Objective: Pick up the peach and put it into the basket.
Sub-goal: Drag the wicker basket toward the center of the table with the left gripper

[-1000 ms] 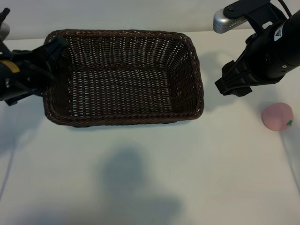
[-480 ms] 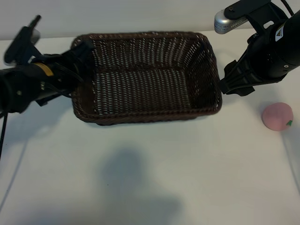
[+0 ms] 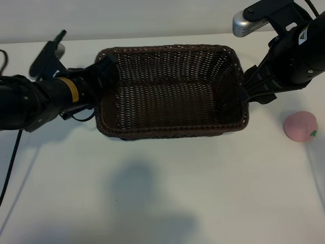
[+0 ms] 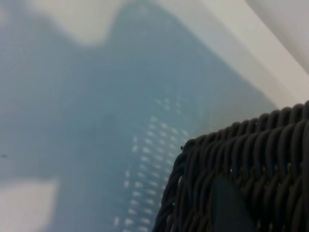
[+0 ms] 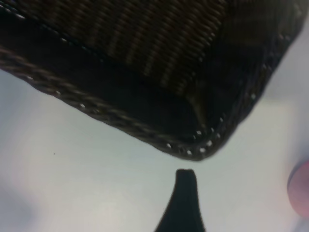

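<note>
So, nearest the cam you had bare table (image 3: 238, 203) w/ a soft dark shadow (image 3: 144, 190) lying on it, nothing else there.

Next back, on the right side, the peach (image 3: 300, 126) sat on the tabletop, apart from the basket (image 3: 172, 132) and touching no tool. In the right wrist view it only peeked in at the frame edge (image 5: 301, 189).

Mid-table, the basket stood w/ its long side facing the cam, and nothing was inside it.

At its left end your left gripper (image 3: 104, 73) was about half-closed, w/ the wicker rim betw. its jaws; it looked clamped on that end wall. In the left wrist view one dark finger (image 4: 231, 208) lay right against the weave. That arm reached in low from the left, w/ a yellow band (image 3: 72, 90) round its wrist.

At the basket's right end your right gripper (image 3: 246, 92) hung just beside the rim w/ jaws about closed and nothing in them. In the right wrist view one fingertip (image 5: 186, 191) showed over bare table, just off the basket's corner.

Farthest back was a pale wall (image 3: 152, 18).
</note>
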Tool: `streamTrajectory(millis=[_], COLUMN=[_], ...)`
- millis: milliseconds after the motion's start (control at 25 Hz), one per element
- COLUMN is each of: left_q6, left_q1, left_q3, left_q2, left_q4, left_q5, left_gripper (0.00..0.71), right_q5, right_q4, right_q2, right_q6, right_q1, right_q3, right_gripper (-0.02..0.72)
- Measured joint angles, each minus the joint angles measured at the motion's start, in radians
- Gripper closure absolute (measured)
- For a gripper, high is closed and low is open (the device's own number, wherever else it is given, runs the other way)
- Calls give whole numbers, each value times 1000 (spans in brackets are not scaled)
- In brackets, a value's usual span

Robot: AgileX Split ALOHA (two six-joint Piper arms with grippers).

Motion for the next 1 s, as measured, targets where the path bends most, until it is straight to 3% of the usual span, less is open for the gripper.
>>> streamTrajectory(millis=[200,880,1000], left_q6=[-156,-182,-169], left_q1=[18,19,19], left_q3=[0,0,0], left_q2=[49,49,48], left_q4=[160,264,264], left_q5=[-28,-69,-75], left_gripper=[351,353,295], right_q5=[0,3,3], right_q4=[0,-2,-2], right_q2=[0,0,0], right_q6=[0,-1,-1], right_q1=[0,0,0], right_q3=[0,0,0], right_gripper=[108,108,108])
